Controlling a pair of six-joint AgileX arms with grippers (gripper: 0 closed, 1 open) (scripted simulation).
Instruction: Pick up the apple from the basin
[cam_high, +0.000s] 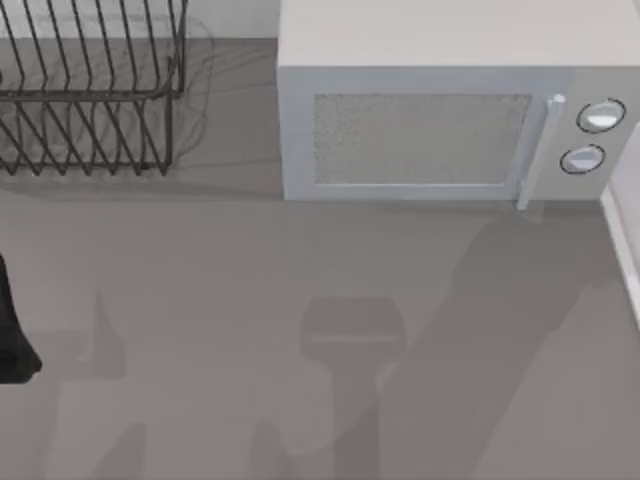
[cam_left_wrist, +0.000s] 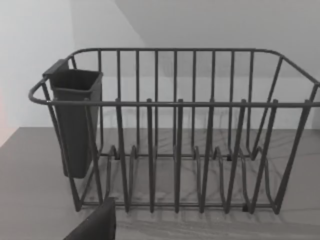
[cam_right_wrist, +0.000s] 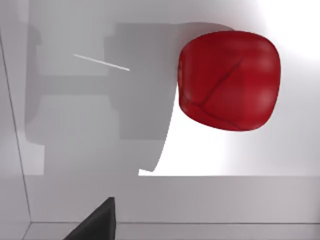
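Grey tabletop (cam_high: 250, 300) carries microwave (cam_high: 440, 120) and wire dish rack (cam_left_wrist: 175, 130). Our right wrist view looks down on apple (cam_right_wrist: 227, 80), loose on pale basin floor (cam_right_wrist: 100, 150). Grip state of either gripper: cannot tell. Risk, we judge: round glossy fruit rolls off if fingers close off-centre.

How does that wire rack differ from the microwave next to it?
The dish rack is dark, open wirework you can see through; the microwave is a pale, closed box with a speckled door window. The rack carries a dark cup hung on one end; the microwave has a handle and two round knobs. Both stand along the far side of the grey table.
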